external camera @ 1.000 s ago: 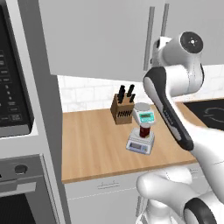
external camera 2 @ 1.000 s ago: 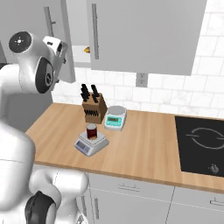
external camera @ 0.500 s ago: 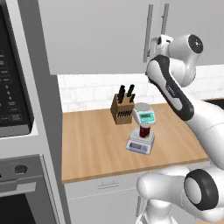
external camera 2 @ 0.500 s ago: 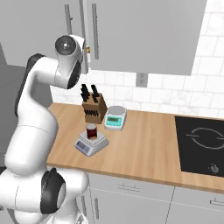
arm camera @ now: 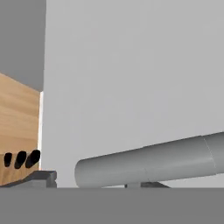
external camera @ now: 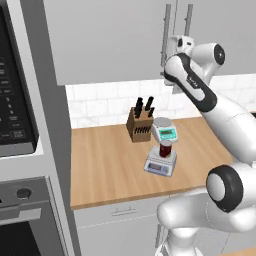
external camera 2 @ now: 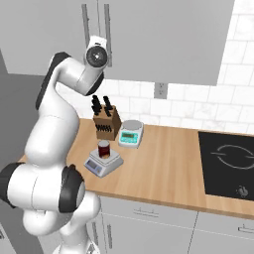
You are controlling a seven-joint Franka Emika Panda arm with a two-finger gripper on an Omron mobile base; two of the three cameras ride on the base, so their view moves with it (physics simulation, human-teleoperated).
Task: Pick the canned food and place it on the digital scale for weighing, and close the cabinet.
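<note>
Up at the cabinet (external camera: 150, 35) in the left base view, the arm reaches high, its hand right at the two bar handles (external camera: 167, 30); the gripper (external camera: 176, 46) sits against the door front, and from here I cannot tell how wide its fingers stand or whether they hold a handle. Down on the counter (external camera: 105, 160), the can (external camera: 166, 148) stands upright on the scale (external camera: 161, 163), with the white scale (external camera: 165, 131) just behind it and the knife block (external camera: 140, 122) to the far left of that. So the weighing step looks done. Over to the right base view: same story, the can (external camera 2: 103, 148) on the scale (external camera 2: 103, 162) near the counter's left end, the knife block (external camera 2: 106, 122) behind, the white scale (external camera 2: 130, 133) beside it, the cooktop (external camera 2: 228, 166) well to the right. The hand (external camera 2: 96, 49) is up by the handles (external camera 2: 85, 25), and the cabinet doors (external camera 2: 163, 34) look flat and flush from this side. Now the hand view: a grey door (arm camera: 131, 78) close up, a silver bar handle (arm camera: 148, 164) lying across the bottom, a strip of counter (arm camera: 17, 127) and knife tips (arm camera: 19, 159) at the left; the fingertips themselves I can't make out. My read: the door is shut or nearly so, leaving only the last press and backing away.
</note>
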